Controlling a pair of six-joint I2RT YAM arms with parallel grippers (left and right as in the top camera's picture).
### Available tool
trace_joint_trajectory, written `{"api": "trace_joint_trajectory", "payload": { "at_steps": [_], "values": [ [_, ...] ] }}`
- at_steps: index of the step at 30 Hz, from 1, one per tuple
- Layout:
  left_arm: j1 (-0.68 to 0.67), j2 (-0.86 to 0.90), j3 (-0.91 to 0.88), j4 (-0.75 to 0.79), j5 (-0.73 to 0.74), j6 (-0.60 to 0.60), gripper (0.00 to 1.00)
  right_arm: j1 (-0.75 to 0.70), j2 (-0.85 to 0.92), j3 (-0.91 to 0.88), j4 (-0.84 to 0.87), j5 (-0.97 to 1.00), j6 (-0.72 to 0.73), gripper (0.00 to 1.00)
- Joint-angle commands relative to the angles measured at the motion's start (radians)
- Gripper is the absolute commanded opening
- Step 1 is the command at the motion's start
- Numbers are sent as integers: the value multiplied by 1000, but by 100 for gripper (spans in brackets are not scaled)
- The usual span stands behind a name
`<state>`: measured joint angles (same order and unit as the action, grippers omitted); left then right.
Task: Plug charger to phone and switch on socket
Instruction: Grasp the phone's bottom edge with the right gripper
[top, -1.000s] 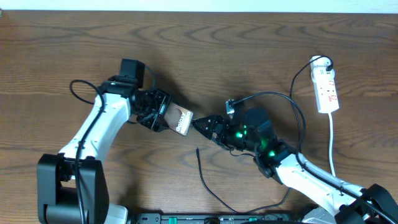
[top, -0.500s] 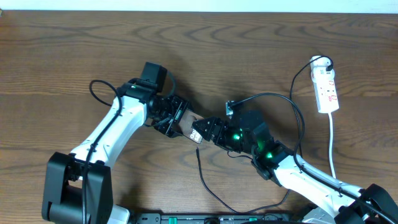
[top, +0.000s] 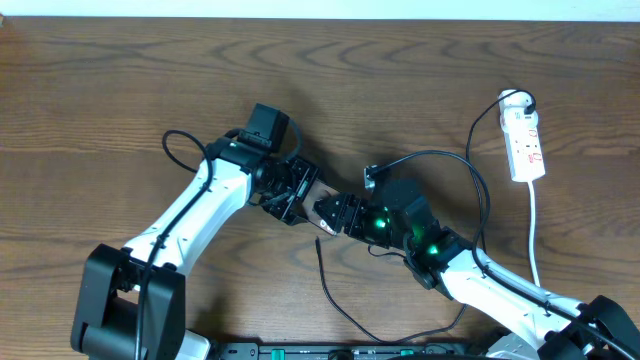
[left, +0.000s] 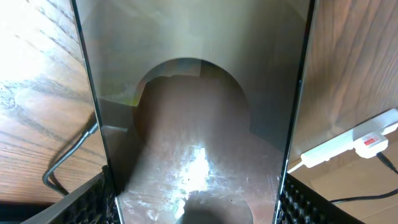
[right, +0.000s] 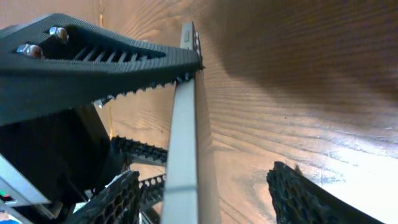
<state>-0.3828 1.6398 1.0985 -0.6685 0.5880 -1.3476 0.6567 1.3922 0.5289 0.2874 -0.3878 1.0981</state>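
My left gripper (top: 296, 190) is shut on the phone (top: 316, 193) and holds it off the table, end toward my right gripper (top: 333, 212). In the left wrist view the phone (left: 193, 124) fills the frame between my jaws (left: 194, 202). In the right wrist view the phone shows edge-on (right: 186, 124), between my right gripper's open fingers (right: 205, 193) and close to the left finger. The charger, a thin black cable (top: 330, 290), lies loose on the table with its plug tip (top: 318, 240) just below the grippers. The socket (top: 525, 145) lies at the far right.
The socket's white cord (top: 533, 230) runs down the right side. A black cable (top: 470, 160) loops from the socket under my right arm. The socket also shows in the left wrist view (left: 348, 140), and a black cable shows at its left (left: 68, 155).
My left arm has moved right with the phone, bringing its end between my right gripper's fingers. The right arm has barely moved. The cable tip has stayed on the table.
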Motion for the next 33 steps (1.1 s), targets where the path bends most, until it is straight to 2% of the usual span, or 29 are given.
{"api": "trace_joint_trajectory", "payload": {
  "at_steps": [1, 10, 15, 22, 33],
  "values": [
    [-14, -30, 31, 4, 6, -24, 7, 6, 2, 12, -2, 20, -41, 63],
    [-40, -30, 31, 6, 6, -50, 7, 6, 2, 12, -12, 39, -60, 54],
    [-40, -30, 31, 8, 7, -50, 8, 6, 2, 12, -15, 39, -60, 41],
    [-40, -30, 32, 23, 33, -53, 7, 6, 2, 12, -20, 39, -61, 39],
    [-40, -30, 32, 23, 55, -53, 7, 6, 2, 12, -38, 50, -86, 30]
  ]
}}
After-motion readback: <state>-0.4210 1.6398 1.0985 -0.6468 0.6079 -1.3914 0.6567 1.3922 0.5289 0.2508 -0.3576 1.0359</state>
